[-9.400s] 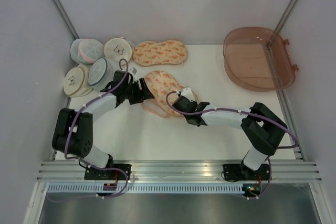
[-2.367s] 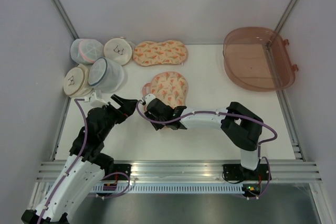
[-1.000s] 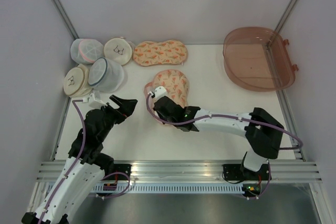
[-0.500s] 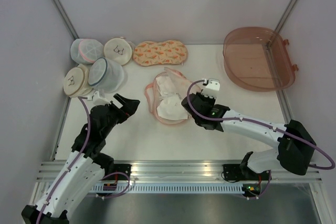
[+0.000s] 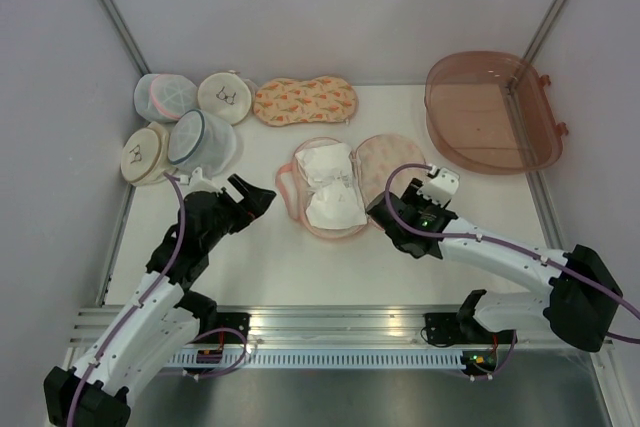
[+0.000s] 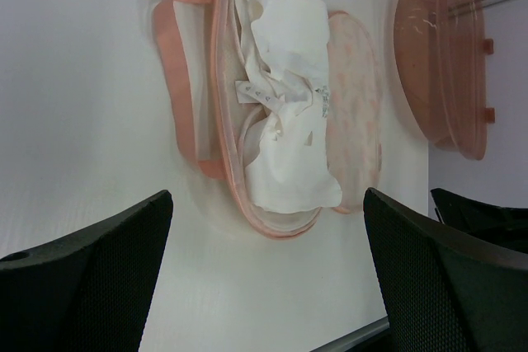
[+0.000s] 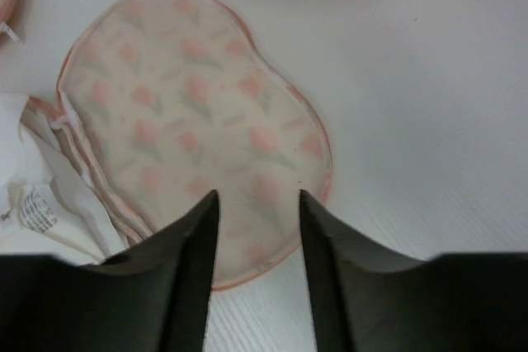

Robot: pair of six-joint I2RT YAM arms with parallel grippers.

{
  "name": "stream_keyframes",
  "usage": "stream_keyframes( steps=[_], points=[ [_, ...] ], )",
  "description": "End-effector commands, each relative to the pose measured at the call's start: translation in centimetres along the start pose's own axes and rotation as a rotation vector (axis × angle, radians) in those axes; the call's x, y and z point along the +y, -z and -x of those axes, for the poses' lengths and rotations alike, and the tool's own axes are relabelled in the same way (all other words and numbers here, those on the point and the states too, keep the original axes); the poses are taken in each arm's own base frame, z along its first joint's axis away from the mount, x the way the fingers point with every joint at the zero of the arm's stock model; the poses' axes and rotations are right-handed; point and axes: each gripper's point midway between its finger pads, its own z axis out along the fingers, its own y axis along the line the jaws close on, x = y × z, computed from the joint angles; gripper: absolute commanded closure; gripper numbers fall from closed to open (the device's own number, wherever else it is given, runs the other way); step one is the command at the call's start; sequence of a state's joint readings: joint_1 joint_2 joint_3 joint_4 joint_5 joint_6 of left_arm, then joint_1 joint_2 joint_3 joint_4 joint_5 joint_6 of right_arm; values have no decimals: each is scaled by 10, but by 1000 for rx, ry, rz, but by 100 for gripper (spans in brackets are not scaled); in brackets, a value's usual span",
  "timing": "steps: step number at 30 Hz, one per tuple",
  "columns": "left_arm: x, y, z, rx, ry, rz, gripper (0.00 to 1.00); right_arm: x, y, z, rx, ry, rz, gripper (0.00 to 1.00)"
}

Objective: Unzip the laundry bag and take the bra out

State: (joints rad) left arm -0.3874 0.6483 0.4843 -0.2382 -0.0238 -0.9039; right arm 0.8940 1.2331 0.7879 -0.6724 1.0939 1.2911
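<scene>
The laundry bag (image 5: 289, 187) lies unzipped on the bench (image 5: 400, 117), the bra (image 5: 328, 187) heaped in its left half. The left gripper (image 5: 256, 190), jaws wide, should pinch bunched bra fabric, not lining; the right gripper (image 7: 257, 197), also open, could pin the flap (image 7: 190, 105).

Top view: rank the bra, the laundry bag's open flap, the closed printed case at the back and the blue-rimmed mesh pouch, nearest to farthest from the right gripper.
From the right gripper:
1. Open flap of the laundry bag, right beside it.
2. bra, inside the bag, mid-table.
3. closed printed case, back centre.
4. blue-rimmed mesh pouch, far left.
</scene>
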Motion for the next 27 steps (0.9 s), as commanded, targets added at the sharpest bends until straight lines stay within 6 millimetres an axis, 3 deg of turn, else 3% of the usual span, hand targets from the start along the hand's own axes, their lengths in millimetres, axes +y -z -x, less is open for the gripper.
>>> stream_keyframes(
  steps=[1, 4, 5, 8, 9, 11, 12, 14, 15, 16, 18, 19, 21, 27],
  points=[
    [-27, 3, 17, -43, 6, -82, 1, 19, 0, -4, 49, 70, 58, 45],
    [-28, 4, 14, -22, 4, -96, 1, 63, 10, -10, 98, 161, 293, 34],
    [-29, 4, 13, -22, 2, -98, 1, 81, 21, -24, 171, 176, 413, 31],
    [-29, 4, 14, -25, -4, -100, 1, 120, 41, -37, 249, 229, 646, 25],
    [-29, 5, 14, -23, -6, -103, 1, 126, 38, -49, 289, 263, 670, 24],
    [-28, 5, 12, -20, -5, -102, 1, 149, 32, -47, 306, 243, 768, 24],
    [-27, 5, 11, -18, -2, -102, 1, 157, 34, -66, 380, 254, 837, 25],
    [-27, 6, 10, -16, -3, -107, 1, 172, 14, -59, 394, 180, 888, 25],
    [-26, 7, 9, -14, -1, -107, 1, 175, 8, -74, 465, 166, 922, 27],
    [-27, 10, 10, -22, -1, -114, 1, 177, -10, -64, 443, 127, 914, 28],
    [-24, 12, 10, -29, -2, -107, 1, 184, -26, -66, 449, 118, 920, 30],
    [-23, 13, 10, -29, -4, -104, 1, 190, -32, -58, 436, 103, 933, 30],
    [-20, 16, 10, -40, -3, -102, 0, 194, -44, -64, 447, 110, 934, 31],
    [-18, 18, 9, -42, -5, -100, 1, 210, -45, -69, 499, 67, 1052, 35]
  ],
)
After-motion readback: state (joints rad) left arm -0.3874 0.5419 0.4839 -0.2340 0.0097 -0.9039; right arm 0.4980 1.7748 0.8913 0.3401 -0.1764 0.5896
